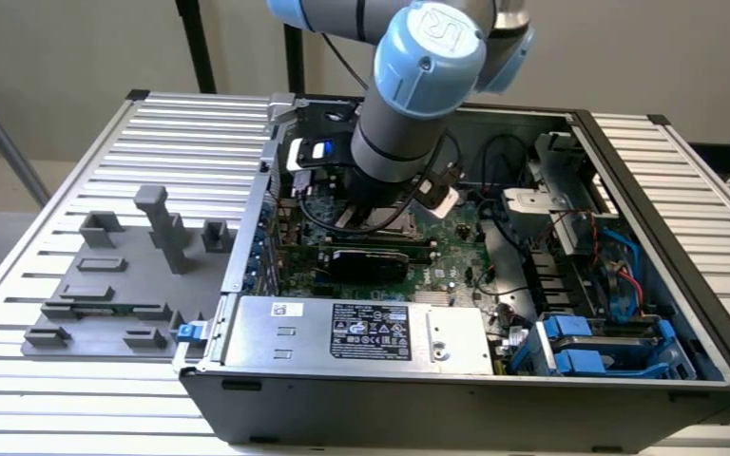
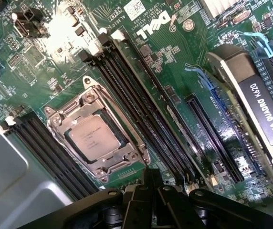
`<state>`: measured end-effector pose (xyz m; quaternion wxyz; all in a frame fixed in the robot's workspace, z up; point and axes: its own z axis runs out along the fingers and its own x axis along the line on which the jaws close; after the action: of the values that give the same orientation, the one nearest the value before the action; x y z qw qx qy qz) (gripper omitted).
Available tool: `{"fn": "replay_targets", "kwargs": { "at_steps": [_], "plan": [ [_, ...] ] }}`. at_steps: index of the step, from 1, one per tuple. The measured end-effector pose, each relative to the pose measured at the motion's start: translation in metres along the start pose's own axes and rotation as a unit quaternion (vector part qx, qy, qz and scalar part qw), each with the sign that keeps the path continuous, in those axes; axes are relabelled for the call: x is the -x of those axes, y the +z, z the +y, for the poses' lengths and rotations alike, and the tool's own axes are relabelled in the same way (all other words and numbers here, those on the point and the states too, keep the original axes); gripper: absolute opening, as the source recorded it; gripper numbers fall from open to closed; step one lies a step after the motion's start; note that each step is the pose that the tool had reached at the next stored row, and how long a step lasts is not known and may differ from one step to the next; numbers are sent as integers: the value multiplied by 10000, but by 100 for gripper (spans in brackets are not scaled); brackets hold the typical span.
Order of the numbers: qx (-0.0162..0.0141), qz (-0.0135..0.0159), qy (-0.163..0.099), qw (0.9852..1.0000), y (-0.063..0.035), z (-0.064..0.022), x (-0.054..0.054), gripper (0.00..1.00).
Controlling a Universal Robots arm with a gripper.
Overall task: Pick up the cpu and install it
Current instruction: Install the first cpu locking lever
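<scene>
In the exterior view, the arm point(image 1: 397, 123) reaches down into the open case point(image 1: 467, 380) over the motherboard point(image 1: 454, 242). In the wrist view, the cpu point(image 2: 94, 138) lies seated in its socket point(image 2: 98, 136), and the gripper point(image 2: 152, 187) hangs just above, closed and empty.

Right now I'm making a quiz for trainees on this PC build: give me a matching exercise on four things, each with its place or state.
Things:
1. cpu
2. end effector
3. grey fixture blocks
4. power supply

Places or states:
A. on the table outside the case, at the exterior view's left
B. seated in the motherboard socket
C. shut, holding nothing, above the board
D. along the case's near wall

Pairs: 1-B, 2-C, 3-A, 4-D
</scene>
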<state>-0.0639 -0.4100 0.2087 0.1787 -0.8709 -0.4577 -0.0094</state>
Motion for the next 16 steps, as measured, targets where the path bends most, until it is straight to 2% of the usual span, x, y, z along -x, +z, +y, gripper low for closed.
{"fn": "replay_targets", "kwargs": {
  "at_steps": [3,13,16],
  "plan": [
    [48,-42,4,10000,41,-7,-14,12],
    [178,-137,10,9997,156,-7,-35,12],
    [194,-135,8,9997,188,-14,-54,12]
  ]
}}
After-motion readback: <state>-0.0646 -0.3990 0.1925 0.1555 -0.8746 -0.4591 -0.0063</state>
